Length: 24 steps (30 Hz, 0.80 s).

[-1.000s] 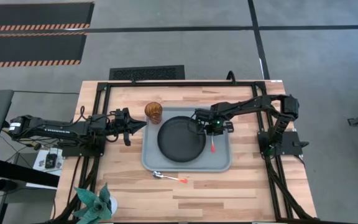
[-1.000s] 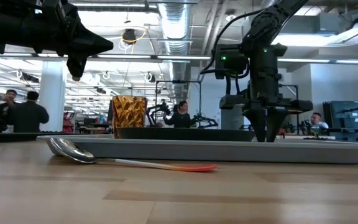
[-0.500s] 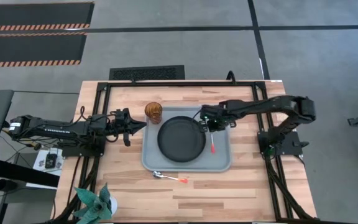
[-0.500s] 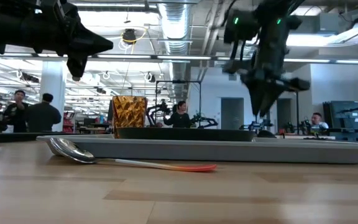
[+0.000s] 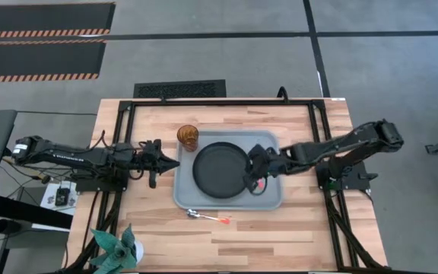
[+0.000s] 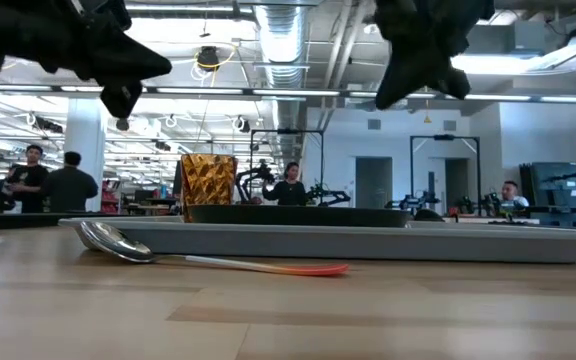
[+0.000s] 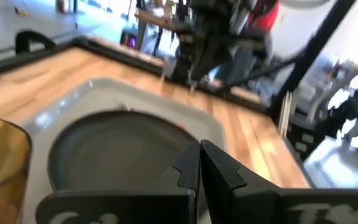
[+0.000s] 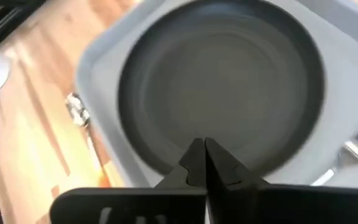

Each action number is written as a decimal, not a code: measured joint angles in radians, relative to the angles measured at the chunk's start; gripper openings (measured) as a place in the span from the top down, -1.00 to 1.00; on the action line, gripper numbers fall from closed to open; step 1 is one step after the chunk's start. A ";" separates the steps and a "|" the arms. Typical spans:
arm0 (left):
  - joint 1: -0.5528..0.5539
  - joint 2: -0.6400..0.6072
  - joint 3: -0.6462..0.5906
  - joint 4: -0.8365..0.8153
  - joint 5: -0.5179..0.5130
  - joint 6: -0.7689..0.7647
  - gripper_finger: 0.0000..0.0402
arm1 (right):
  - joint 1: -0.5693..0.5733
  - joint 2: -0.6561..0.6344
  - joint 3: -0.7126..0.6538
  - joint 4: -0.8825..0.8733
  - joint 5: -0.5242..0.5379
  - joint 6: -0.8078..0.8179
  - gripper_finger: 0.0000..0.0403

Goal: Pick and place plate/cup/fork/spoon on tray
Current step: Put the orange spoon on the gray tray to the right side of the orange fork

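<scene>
The black plate (image 5: 221, 169) lies in the middle of the grey-blue tray (image 5: 272, 199). The amber cup (image 5: 188, 137) stands on the tray's far left corner. The fork lies on the tray right of the plate; its red handle (image 5: 259, 184) and its tined head (image 8: 353, 152) show. The spoon (image 5: 207, 217) lies on the table by the tray's near edge. My right gripper (image 5: 247, 179) is shut and empty, raised over the plate's right rim. My left gripper (image 5: 176, 163) is shut and empty, in the air at the tray's left edge.
A potted plant (image 5: 119, 247) stands at the table's near left corner. Black frame rails (image 5: 128, 114) run along the table's left, far and right sides. Bare wood lies between the tray and the near edge. People stand in the room behind (image 6: 28, 180).
My right gripper has risen from the fork on the tray and tipped from pointing down to slanting; it now hovers over the plate's right rim. The fork stays on the tray. My left gripper has shifted a little toward the near edge.
</scene>
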<state>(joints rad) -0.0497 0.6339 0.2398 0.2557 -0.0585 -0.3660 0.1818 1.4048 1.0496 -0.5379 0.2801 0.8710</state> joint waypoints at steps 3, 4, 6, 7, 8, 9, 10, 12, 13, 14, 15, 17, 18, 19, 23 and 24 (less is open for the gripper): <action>-0.076 0.021 0.064 -0.117 -0.065 0.000 1.00 | 0.052 0.000 0.000 0.038 0.016 -0.053 0.96; -0.105 0.029 0.083 -0.146 -0.085 -0.009 1.00 | 0.067 0.000 0.000 0.053 0.015 -0.070 0.96; -0.165 0.051 0.113 -0.186 -0.127 -0.031 1.00 | 0.099 0.000 0.000 0.073 0.013 -0.096 0.98; -0.197 0.065 0.125 -0.203 -0.152 -0.043 1.00 | 0.114 0.000 0.000 0.079 0.012 -0.107 0.98; -0.228 0.078 0.135 -0.225 -0.174 -0.056 1.00 | 0.129 0.000 0.000 0.083 0.011 -0.113 0.98; -0.258 0.093 0.144 -0.247 -0.194 -0.071 1.00 | 0.144 0.000 0.000 0.084 0.011 -0.117 0.98; -0.288 0.110 0.157 -0.267 -0.214 -0.088 1.00 | 0.158 0.000 0.000 0.083 0.011 -0.119 0.97; -0.341 0.150 0.181 -0.302 -0.248 -0.119 1.00 | 0.185 0.000 0.000 0.085 0.011 -0.121 0.97; -0.368 0.170 0.192 -0.316 -0.262 -0.131 1.00 | 0.197 0.001 0.000 0.090 0.011 -0.122 0.98; -0.395 0.193 0.203 -0.326 -0.275 -0.146 1.00 | 0.209 0.005 0.000 0.099 0.011 -0.124 0.98; -0.418 0.217 0.216 -0.329 -0.292 -0.161 1.00 | 0.220 0.009 0.000 0.113 0.011 -0.124 0.98; -0.462 0.269 0.242 -0.329 -0.316 -0.192 1.00 | 0.242 0.011 0.000 0.120 0.011 -0.135 0.98; -0.482 0.298 0.255 -0.329 -0.325 -0.209 1.00 | 0.251 0.017 0.000 0.135 0.011 -0.136 0.97; -0.503 0.325 0.267 -0.332 -0.332 -0.230 1.00 | 0.258 0.024 0.001 0.149 0.012 -0.136 0.96; -0.576 0.448 0.326 -0.335 -0.354 -0.348 1.00 | 0.282 0.043 -0.001 0.160 0.012 -0.139 0.95; -0.593 0.474 0.337 -0.343 -0.355 -0.396 1.00 | 0.287 0.044 -0.001 0.160 0.012 -0.139 0.95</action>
<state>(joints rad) -0.6426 1.1082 0.5769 -0.0869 -0.4140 -0.7618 0.4688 1.4483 1.0488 -0.3777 0.2918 0.7322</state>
